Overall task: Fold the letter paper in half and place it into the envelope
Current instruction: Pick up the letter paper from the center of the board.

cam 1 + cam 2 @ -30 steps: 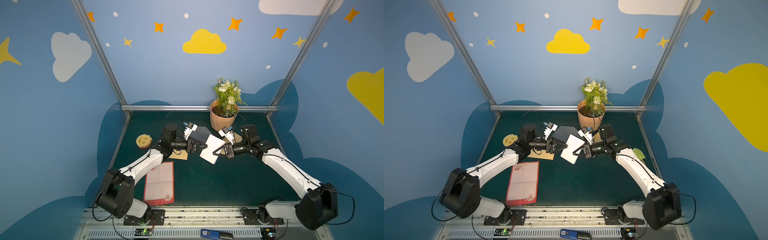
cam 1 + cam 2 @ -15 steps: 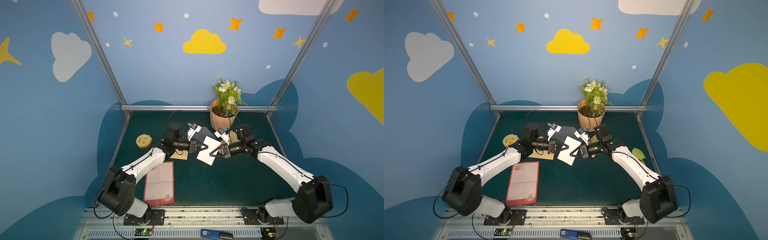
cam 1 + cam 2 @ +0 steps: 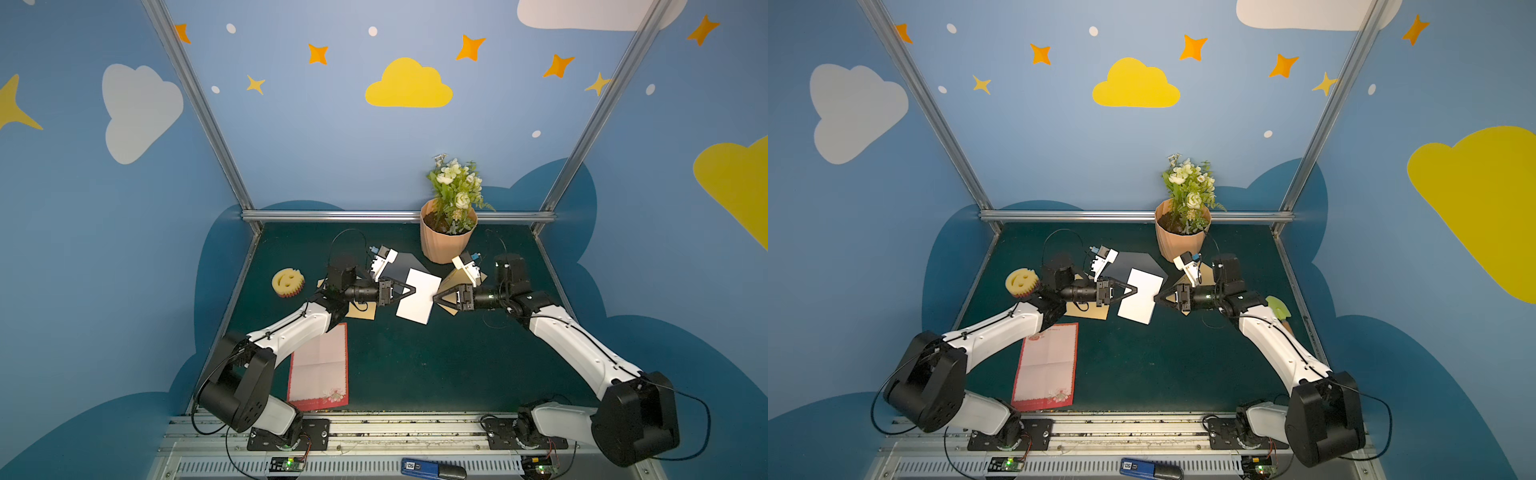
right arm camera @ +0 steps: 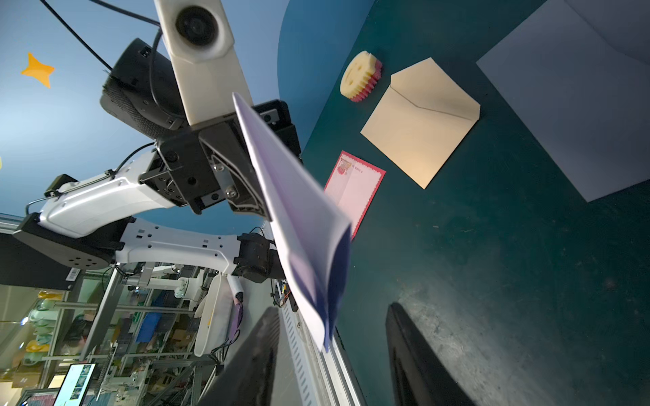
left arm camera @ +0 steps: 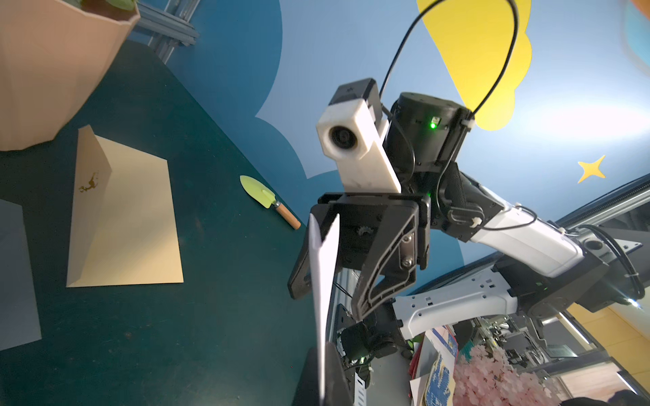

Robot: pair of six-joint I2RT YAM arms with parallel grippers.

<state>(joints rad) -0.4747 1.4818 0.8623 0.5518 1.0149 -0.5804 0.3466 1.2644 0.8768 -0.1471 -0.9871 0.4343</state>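
A white letter paper (image 3: 417, 297), folded in half, hangs in the air over the middle of the table (image 3: 415, 365). My left gripper (image 3: 411, 289) is shut on its left edge; its jaws pinch the sheet (image 5: 322, 281) in the left wrist view. My right gripper (image 3: 434, 297) stands open around the right edge. In the right wrist view the paper (image 4: 299, 218) ends between the fingers (image 4: 415, 358) and touches neither. One tan envelope (image 5: 123, 218) with a raised flap lies by the pot. Another tan envelope (image 4: 422, 123) lies under the left arm.
A red-bordered sheet (image 3: 320, 370) lies flat at the front left. A dark grey sheet (image 3: 397, 266) lies behind the held paper. The flower pot (image 3: 446, 237) stands at the back, a smiley sponge (image 3: 288, 282) at the left, a green trowel (image 3: 1278, 308) at the right.
My left gripper has shut on the paper's left edge. My right gripper, which held the right edge, has opened and let go. The paper has shifted slightly left.
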